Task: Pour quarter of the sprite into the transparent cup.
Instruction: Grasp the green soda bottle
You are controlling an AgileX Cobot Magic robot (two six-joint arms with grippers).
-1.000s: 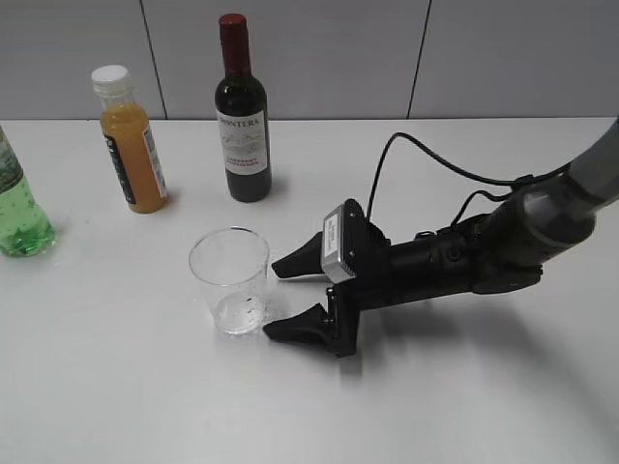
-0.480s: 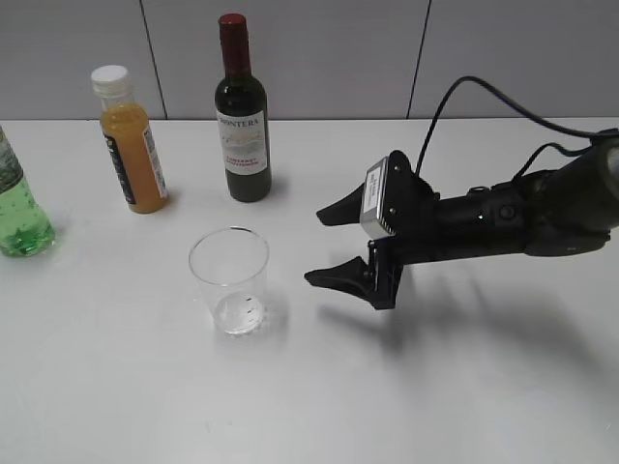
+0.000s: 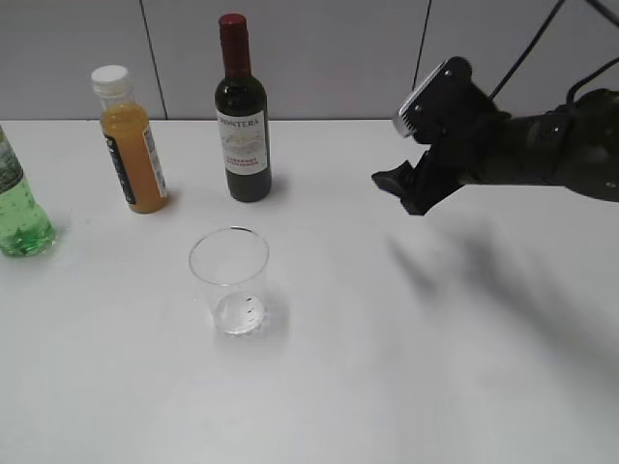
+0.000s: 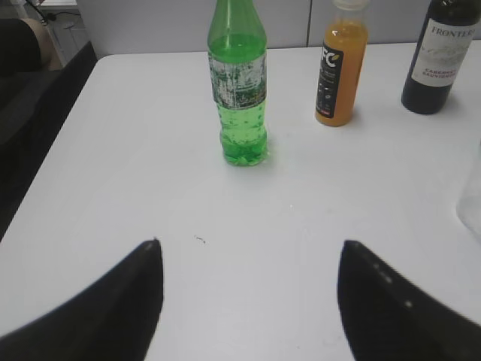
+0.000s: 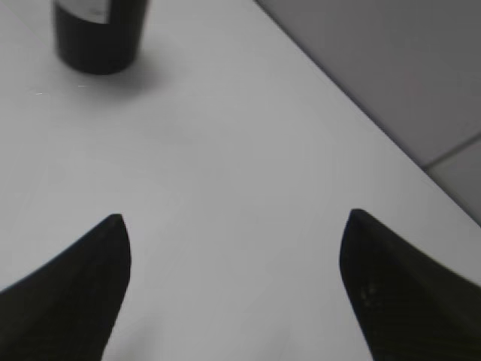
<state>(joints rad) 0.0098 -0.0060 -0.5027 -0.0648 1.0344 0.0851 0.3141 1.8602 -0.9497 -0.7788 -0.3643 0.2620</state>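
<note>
The sprite [image 3: 17, 211] stands at the table's far left edge, half cut off; in the left wrist view it [image 4: 240, 90] is upright, green, capless as far as the frame shows. The transparent cup [image 3: 230, 280] stands upright at centre left with nothing around it; its edge shows at the right of the left wrist view [image 4: 472, 197]. My left gripper [image 4: 250, 244] is open and empty, high over the table, well short of the sprite. My right gripper [image 3: 398, 191] is open and empty, raised at the right, far from the cup; it also shows in the right wrist view [image 5: 234, 216].
An orange juice bottle [image 3: 131, 140] with a white cap and a dark wine bottle [image 3: 242, 111] stand at the back behind the cup. A grey panelled wall [image 3: 329, 53] closes the far side. The left table edge [image 4: 45, 158] drops off beside the sprite.
My right gripper has drawn back from beside the cup, rising up and to the right, still open. The cup and the bottles have not moved.
</note>
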